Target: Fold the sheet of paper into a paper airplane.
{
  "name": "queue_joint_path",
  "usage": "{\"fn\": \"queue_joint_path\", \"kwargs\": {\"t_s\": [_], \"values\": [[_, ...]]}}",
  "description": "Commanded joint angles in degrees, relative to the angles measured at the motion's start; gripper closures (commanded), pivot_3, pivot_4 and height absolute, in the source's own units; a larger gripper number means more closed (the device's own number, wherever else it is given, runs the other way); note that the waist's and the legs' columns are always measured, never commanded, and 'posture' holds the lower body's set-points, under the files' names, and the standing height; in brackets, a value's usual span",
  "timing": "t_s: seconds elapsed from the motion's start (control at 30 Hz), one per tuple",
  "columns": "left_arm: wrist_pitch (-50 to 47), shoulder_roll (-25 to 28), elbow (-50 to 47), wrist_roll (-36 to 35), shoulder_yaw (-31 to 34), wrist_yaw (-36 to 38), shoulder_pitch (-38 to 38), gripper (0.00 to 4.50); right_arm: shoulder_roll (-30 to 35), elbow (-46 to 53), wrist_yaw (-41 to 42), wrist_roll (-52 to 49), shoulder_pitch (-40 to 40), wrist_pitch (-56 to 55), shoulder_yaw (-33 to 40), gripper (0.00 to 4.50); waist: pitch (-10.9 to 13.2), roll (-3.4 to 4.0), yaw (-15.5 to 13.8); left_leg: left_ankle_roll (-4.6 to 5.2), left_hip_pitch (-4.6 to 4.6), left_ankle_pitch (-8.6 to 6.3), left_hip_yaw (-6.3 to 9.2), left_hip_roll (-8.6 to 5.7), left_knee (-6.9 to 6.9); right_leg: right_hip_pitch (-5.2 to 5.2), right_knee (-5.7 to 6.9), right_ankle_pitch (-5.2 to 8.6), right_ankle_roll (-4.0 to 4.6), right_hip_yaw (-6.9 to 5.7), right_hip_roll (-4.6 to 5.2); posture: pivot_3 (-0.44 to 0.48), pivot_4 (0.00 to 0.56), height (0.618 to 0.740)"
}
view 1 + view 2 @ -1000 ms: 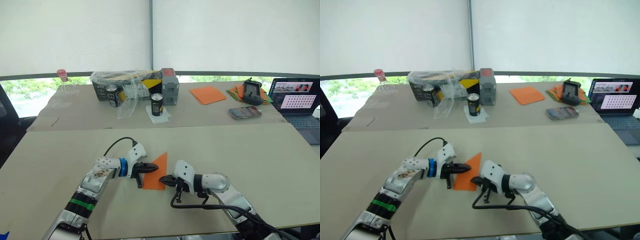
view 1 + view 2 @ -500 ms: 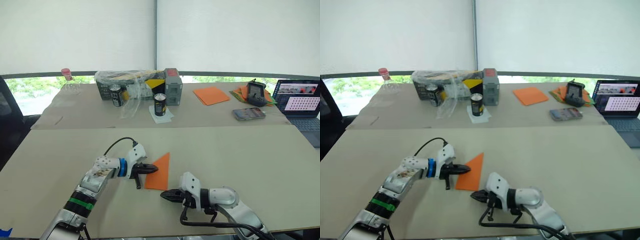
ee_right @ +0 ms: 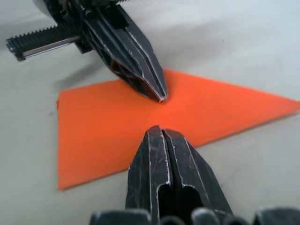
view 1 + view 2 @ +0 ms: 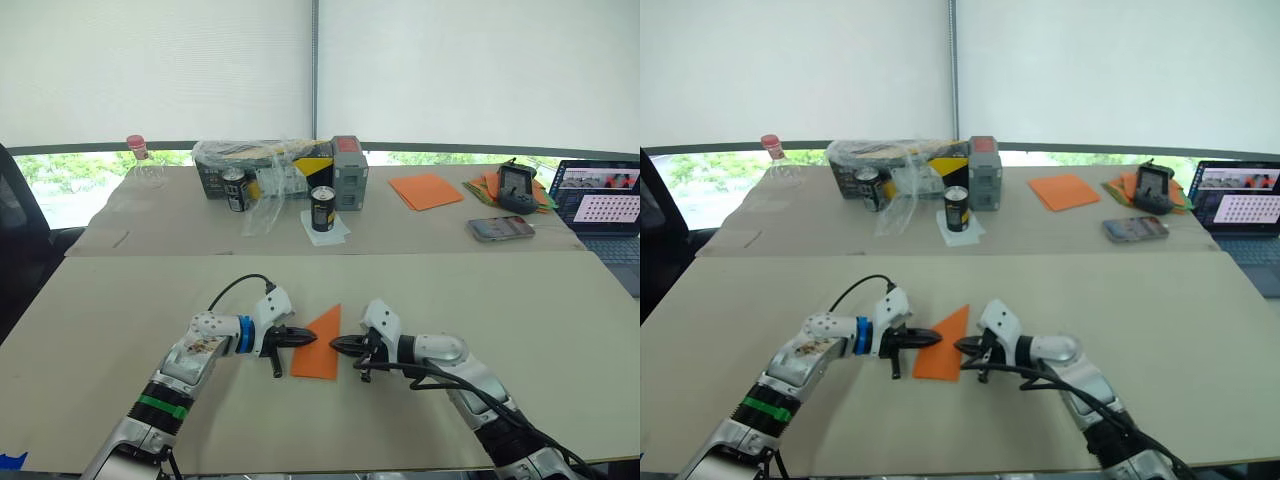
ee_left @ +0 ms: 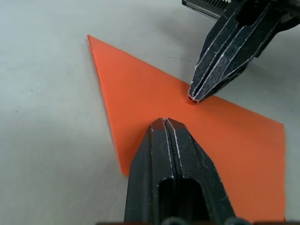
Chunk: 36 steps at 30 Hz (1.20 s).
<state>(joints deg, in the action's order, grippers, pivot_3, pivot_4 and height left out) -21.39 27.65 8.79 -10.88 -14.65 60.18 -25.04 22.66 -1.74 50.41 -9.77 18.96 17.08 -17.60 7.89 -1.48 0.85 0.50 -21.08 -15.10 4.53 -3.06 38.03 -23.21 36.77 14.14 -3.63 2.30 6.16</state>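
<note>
Since half a second ago the right gripper (image 4: pixel 336 345) has swung up from the lower middle of the frame to the paper's right edge. On the bench (image 4: pixel 520 330), the folded orange paper (image 4: pixel 318 344), a pointed wedge, lies flat at lower centre. It sits between the two tips; the left gripper (image 4: pixel 311 339) rests on its left part. Both pairs of jaws are closed, clamping nothing. To crease well, I'd pin with one tip and stroke the fold with the other.
</note>
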Motion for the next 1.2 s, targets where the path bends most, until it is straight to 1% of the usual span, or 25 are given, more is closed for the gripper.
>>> {"fn": "queue_joint_path", "kwargs": {"t_s": [0.03,0.1,0.2,0.3,0.47,0.6,0.7,0.83,0.97,1.1,1.2], "values": [[-0.2,0.6,0.2,1.1,-0.2,-0.6,0.7,4.47,0.5,2.2,2.5,-0.5,-3.3,0.3,-2.1,4.50,0.0,0.00,0.0,0.00,0.00,0.00,0.00,0.00,0.00,0.01,0.00,0.00,0.00,0.00,0.00,0.000,0.150,0.739],[0.3,0.3,0.5,0.9,0.4,-1.1,0.4,4.47,2.0,6.7,3.7,-1.3,-5.5,3.5,-3.1,4.50,0.0,0.00,0.0,0.01,0.00,-0.01,0.01,0.00,0.00,0.01,-0.01,0.00,0.00,-0.01,0.00,0.000,0.150,0.739],[0.2,-0.3,0.6,0.5,1.1,-1.7,0.2,4.47,2.7,12.5,3.0,-2.3,-7.4,6.0,-2.8,4.50,0.0,0.00,0.0,0.01,0.00,-0.01,0.01,0.01,0.00,0.02,-0.02,0.00,0.00,-0.01,0.00,0.000,0.150,0.739],[0.5,-1.1,1.0,0.4,1.4,-2.4,0.2,4.47,1.2,14.8,-0.2,-2.5,-5.3,6.9,-1.0,4.50,0.0,0.00,0.0,0.01,0.00,-0.01,0.00,0.00,0.00,0.01,-0.01,0.00,0.00,0.00,0.00,0.000,0.150,0.739],[0.2,-2.6,3.9,-0.2,2.1,-2.2,-1.5,4.47,-0.2,11.6,-3.2,1.4,-0.9,7.4,-3.0,4.50,0.0,0.00,-0.2,0.00,-0.01,0.00,0.01,-0.03,0.00,0.01,0.00,0.00,0.00,-0.01,0.01,0.000,0.150,0.739],[1.0,-3.8,7.3,-0.3,2.6,-2.2,-4.3,4.47,-0.9,6.8,-5.4,3.9,-1.4,8.6,-4.4,4.50,0.0,-0.01,-0.4,0.00,-0.05,0.00,0.07,-0.06,0.00,0.00,-0.02,0.00,0.00,-0.09,0.03,0.000,0.150,0.739],[3.1,-5.7,12.0,0.2,3.2,-3.1,-7.7,4.47,-1.1,5.3,-5.9,4.9,-2.5,8.7,-5.4,4.50,0.0,-0.01,-0.2,0.00,-0.04,0.00,0.04,-0.09,0.00,0.01,0.00,0.00,0.00,-0.06,0.06,0.000,0.150,0.739],[7.2,-9.4,21.3,0.6,3.5,-2.5,-14.7,4.47,-2.1,6.1,-7.2,4.7,-3.9,10.9,-5.9,4.50,0.0,-0.02,-0.1,0.00,-0.03,0.00,0.06,-0.08,0.00,0.02,-0.01,0.00,0.00,-0.11,0.05,0.000,0.150,0.739],[11.0,-12.8,29.1,1.7,3.0,-1.4,-20.0,4.47,-2.4,6.5,-8.1,4.7,-4.4,11.8,-5.8,4.50,0.0,-0.02,0.0,0.00,-0.04,0.00,0.04,-0.09,0.00,0.02,-0.02,0.00,0.00,-0.10,0.05,0.000,0.150,0.739],[14.6,-14.9,34.8,3.3,2.9,-1.0,-22.8,4.47,-2.5,7.0,-9.0,4.8,-4.7,12.6,-5.7,4.50,0.0,-0.03,0.2,0.00,-0.04,0.00,0.04,-0.09,0.00,0.02,-0.03,0.00,-0.01,-0.10,0.04,0.000,0.150,0.739],[16.3,-15.9,39.0,5.5,2.4,-2.6,-23.8,4.47,-2.5,7.5,-9.6,4.8,-5.1,13.2,-5.5,4.50,0.0,-0.03,0.1,0.00,-0.04,0.00,0.04,-0.09,0.00,0.02,-0.02,0.00,-0.01,-0.10,0.04,0.000,0.150,0.739]]}}
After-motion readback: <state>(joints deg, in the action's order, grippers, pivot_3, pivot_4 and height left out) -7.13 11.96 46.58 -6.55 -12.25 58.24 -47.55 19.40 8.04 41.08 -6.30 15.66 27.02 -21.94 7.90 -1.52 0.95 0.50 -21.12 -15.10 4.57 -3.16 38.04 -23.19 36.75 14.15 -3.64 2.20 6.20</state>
